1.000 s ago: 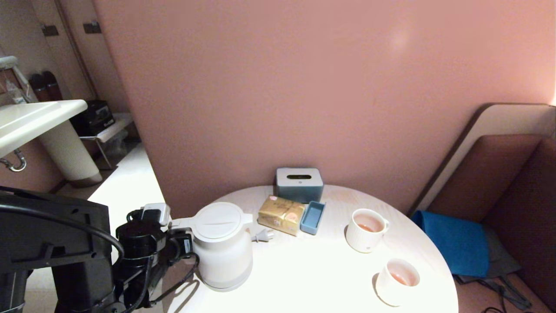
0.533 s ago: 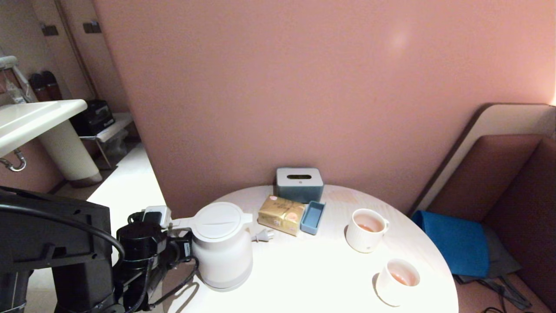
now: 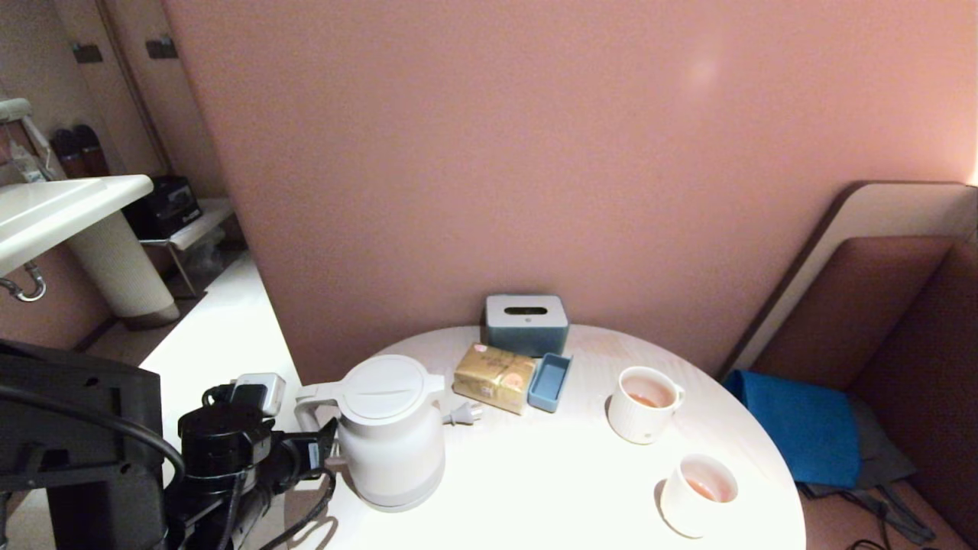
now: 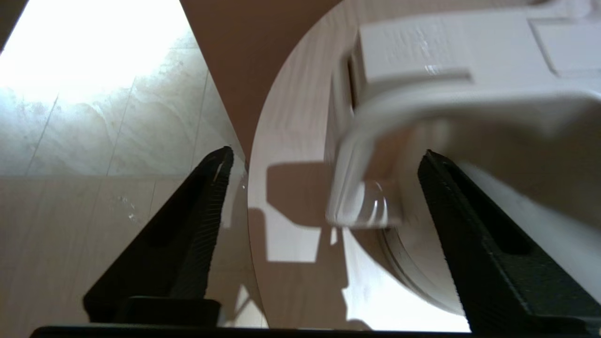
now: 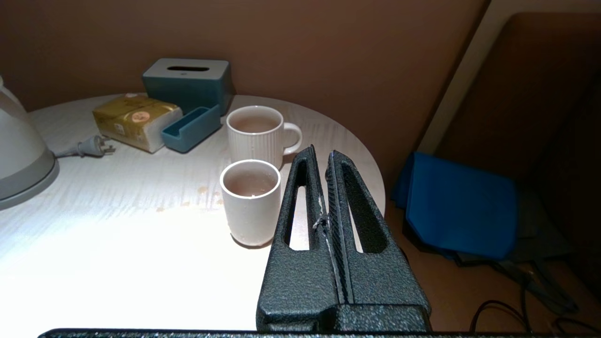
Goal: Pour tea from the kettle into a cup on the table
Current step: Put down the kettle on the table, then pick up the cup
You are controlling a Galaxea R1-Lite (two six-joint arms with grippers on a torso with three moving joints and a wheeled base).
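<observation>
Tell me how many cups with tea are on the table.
2. The handleless cup stands near the table's front right edge; the ribbed mug stands just behind it, right of the blue tray. None looks hidden.

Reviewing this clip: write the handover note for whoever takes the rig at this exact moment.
Left gripper: open beside the table's left edge, its fingers either side of the loop handle without gripping it.
Right gripper: shut, empty, idle over the table's right edge by the cup.
Large white electric kettle: upright on the round pale wood-grain table, left side, lid on, plug lying loose.
Plain white handleless cup: near right edge, holding some reddish-brown tea. The ribbed white mug behind it holds liquid too.
Done: tea is poured, kettle set down.
Left: move the left arm clear; small drips sit near the cup.
</observation>
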